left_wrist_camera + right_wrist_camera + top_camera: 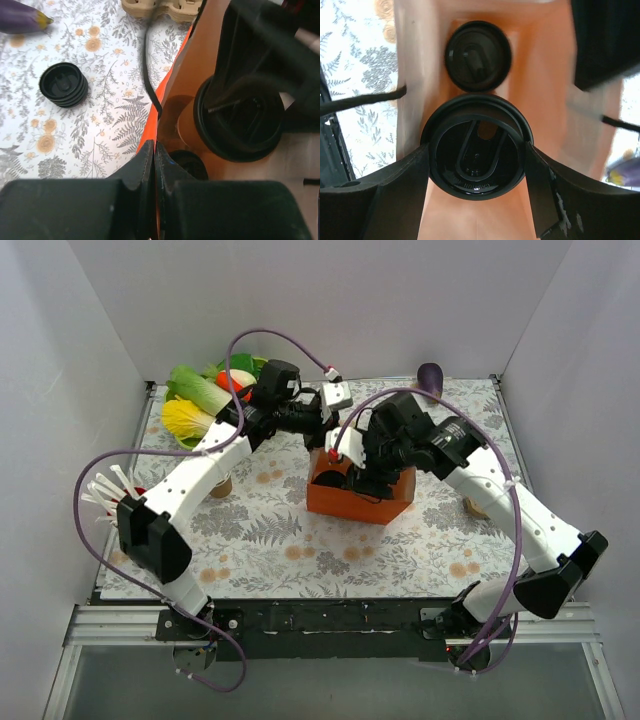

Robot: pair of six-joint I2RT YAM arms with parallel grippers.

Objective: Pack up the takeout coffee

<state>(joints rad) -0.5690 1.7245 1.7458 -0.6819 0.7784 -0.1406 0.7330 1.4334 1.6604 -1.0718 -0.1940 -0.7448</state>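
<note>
An orange paper bag [345, 498] stands open mid-table. My left gripper [325, 432] is shut on the bag's back wall, pinching the orange edge [165, 95] between its fingertips [145, 155]. My right gripper [378, 472] reaches down into the bag and is shut on a takeout coffee cup by its black lid [476, 152]; this cup also shows in the left wrist view [240, 120]. A second lidded cup [477, 55] stands deeper in the bag, beside it. Another brown cup [220, 485] stands on the table under my left arm.
A stack of black lids [64, 84] lies on the floral cloth behind the bag. A cardboard carrier [160, 6] and an eggplant [430, 375] lie beyond. Toy vegetables [200, 395] sit far left. A brown object [478, 508] lies under my right arm.
</note>
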